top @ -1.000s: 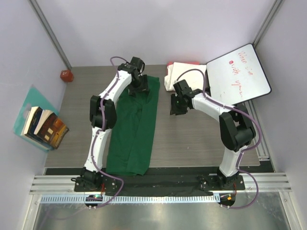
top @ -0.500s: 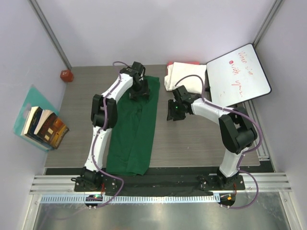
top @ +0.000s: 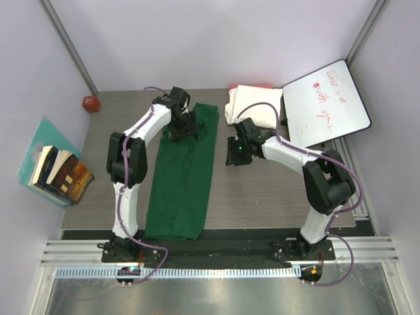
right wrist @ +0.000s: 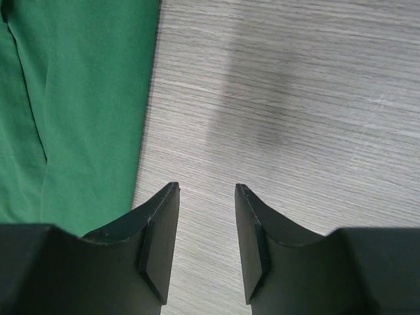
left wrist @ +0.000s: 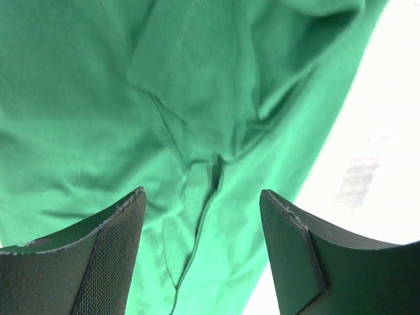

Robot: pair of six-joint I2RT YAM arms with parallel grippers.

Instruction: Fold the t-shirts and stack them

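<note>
At 12 o'clock end of green t-shirt point(top: 184, 177): left gripper point(left wrist: 202, 197) above, right gripper point(right wrist: 207, 190) beside, both parted, empty; pinch corners level.

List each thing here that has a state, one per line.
green t-shirt: folded lengthwise, lying flat, not held
cream-white t-shirt: folded bundle on a red-pink cloth
left jaws: open above the green t-shirt's far end
right jaws: open, empty, over bare table beside the green t-shirt
whiteboard: red writing on it
</note>
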